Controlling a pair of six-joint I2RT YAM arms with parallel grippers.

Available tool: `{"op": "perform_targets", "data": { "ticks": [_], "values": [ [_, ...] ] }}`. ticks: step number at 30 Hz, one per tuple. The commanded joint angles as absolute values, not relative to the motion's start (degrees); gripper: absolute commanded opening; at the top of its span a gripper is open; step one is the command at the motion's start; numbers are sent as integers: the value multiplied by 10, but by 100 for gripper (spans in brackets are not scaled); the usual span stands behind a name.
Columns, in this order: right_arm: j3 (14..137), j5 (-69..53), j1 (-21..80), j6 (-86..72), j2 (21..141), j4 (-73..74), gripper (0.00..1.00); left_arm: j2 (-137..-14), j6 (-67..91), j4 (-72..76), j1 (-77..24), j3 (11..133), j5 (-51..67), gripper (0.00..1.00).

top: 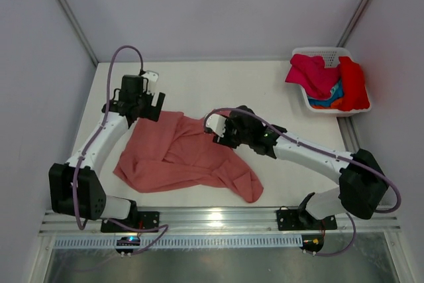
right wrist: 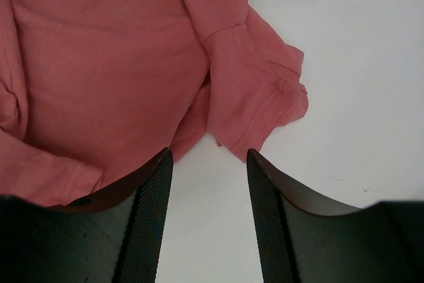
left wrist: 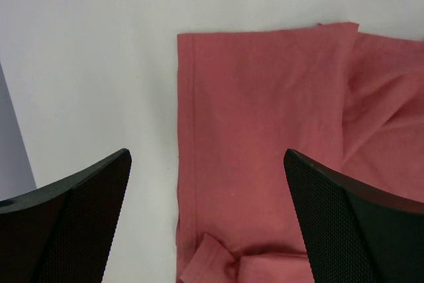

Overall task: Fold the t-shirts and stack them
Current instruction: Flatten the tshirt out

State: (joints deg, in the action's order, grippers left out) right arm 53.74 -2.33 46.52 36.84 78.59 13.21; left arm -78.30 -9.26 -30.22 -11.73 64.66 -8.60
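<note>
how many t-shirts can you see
5: a salmon t-shirt spread on the table, and magenta, red, blue and orange ones bundled in the white basket; more may be hidden underneath.

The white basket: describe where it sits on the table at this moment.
In the top view the white basket sits at the table's far right corner, holding bundled t-shirts, well apart from the salmon t-shirt lying mid-table.

Lab test cell, white table (top: 218, 81), grey panel walls (top: 40, 64)
</note>
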Motion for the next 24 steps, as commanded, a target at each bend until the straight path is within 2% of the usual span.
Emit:
{"op": "perform_targets", "data": {
  "ticks": [1,13,19,24],
  "values": [
    [565,-17,448,332,809,43,52,-820,-59,-255,-92,650,-41,99],
    [584,-87,358,297,918,34,64,-911,-40,-227,38,642,56,97],
    [614,-130,352,305,951,66,75,-931,-60,-228,57,635,97,95],
    [642,-161,349,301,976,89,77,-953,-72,-229,59,632,147,93]
  ]
}}
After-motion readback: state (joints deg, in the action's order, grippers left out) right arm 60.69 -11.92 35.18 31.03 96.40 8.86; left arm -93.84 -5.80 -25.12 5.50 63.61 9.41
